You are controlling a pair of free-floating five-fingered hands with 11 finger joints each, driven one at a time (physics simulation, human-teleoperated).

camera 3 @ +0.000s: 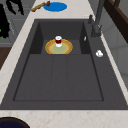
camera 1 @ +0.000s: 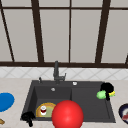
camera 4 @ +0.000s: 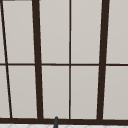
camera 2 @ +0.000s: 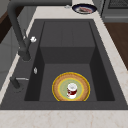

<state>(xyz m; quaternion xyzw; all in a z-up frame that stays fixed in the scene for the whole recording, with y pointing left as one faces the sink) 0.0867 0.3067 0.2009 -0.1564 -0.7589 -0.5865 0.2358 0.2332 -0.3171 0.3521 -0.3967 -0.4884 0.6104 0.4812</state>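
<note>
My right hand [camera 1: 107,88] hovers over the sink's right rim, shut on a green and yellow thing [camera 1: 101,95]. In the right side view this hand [camera 3: 3,21] is a dark shape at the left edge. My left hand [camera 1: 27,116] hangs at the sink's front left corner with its fingers loose, holding nothing; it also appears far off in the right side view [camera 3: 15,6]. In the left basin lies a yellow plate [camera 1: 51,106] [camera 2: 59,88] [camera 3: 51,48] with a small red and white cup [camera 1: 43,110] [camera 2: 72,90] [camera 3: 58,40] standing on it.
A big red round thing [camera 1: 67,114] covers the sink's front edge. The dark faucet [camera 1: 56,71] stands behind the sink [camera 1: 90,105]. A blue plate [camera 1: 5,101] and a wooden-handled tool [camera 3: 38,7] lie on the left counter. A dark plate with food [camera 2: 84,8] sits on the right.
</note>
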